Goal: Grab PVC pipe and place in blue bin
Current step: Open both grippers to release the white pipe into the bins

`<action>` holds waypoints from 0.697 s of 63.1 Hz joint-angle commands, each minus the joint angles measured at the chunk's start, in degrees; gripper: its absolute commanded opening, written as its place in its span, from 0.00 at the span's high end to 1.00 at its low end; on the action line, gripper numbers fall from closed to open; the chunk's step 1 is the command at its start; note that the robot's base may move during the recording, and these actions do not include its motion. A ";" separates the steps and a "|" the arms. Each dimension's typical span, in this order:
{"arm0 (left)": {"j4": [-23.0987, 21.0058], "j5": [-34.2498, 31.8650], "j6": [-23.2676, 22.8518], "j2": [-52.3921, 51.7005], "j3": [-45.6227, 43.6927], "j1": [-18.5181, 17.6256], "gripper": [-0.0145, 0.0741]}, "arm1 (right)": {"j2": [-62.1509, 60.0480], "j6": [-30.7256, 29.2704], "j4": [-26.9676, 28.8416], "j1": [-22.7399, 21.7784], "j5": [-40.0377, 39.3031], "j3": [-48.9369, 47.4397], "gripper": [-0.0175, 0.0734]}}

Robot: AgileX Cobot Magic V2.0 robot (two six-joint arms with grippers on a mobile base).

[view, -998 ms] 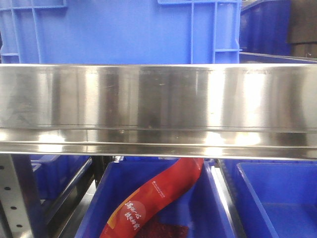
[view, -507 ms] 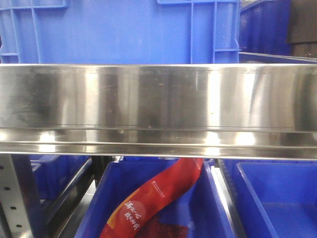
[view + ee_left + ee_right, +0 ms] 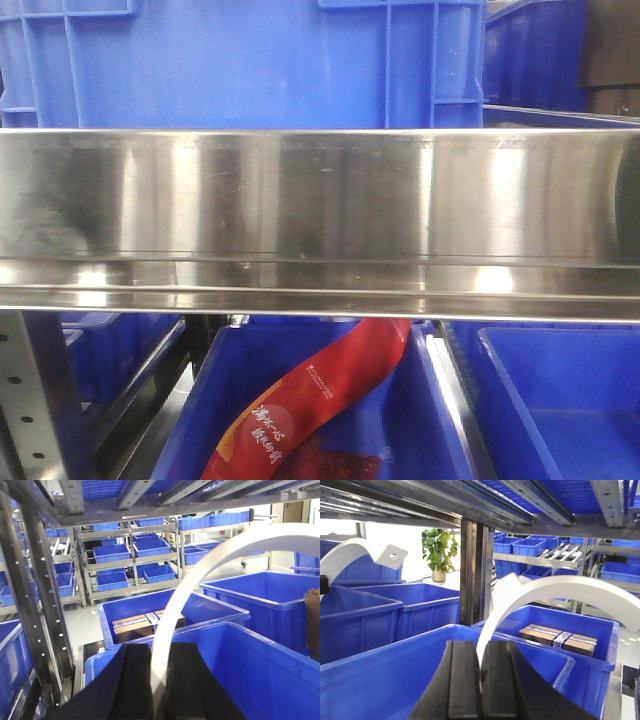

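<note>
Only the glints on the steel shelf rail [image 3: 320,200] have shifted in your front view; the red packet [image 3: 320,390] lies as before in the lower bin [image 3: 420,420]. Your left fingers [image 3: 136,680] are clamped on a PVC pipe [image 3: 170,610] arching up right above the near blue bin [image 3: 280,675]. Your right fingers [image 3: 462,680] pinch a second white arc [image 3: 545,587] likewise; a rack upright [image 3: 472,570] stands just beyond.
</note>
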 commanded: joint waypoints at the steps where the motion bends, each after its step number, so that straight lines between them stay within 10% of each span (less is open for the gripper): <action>1: 1.46 -1.79 0.00 1.87 -1.61 -0.37 0.96 | 2.42 -0.38 -0.53 0.66 -1.98 -1.76 0.99; 44: 3.41 -4.57 0.00 10.03 -4.51 -0.37 0.96 | 15.30 -0.38 -1.36 3.27 -13.19 -4.39 0.99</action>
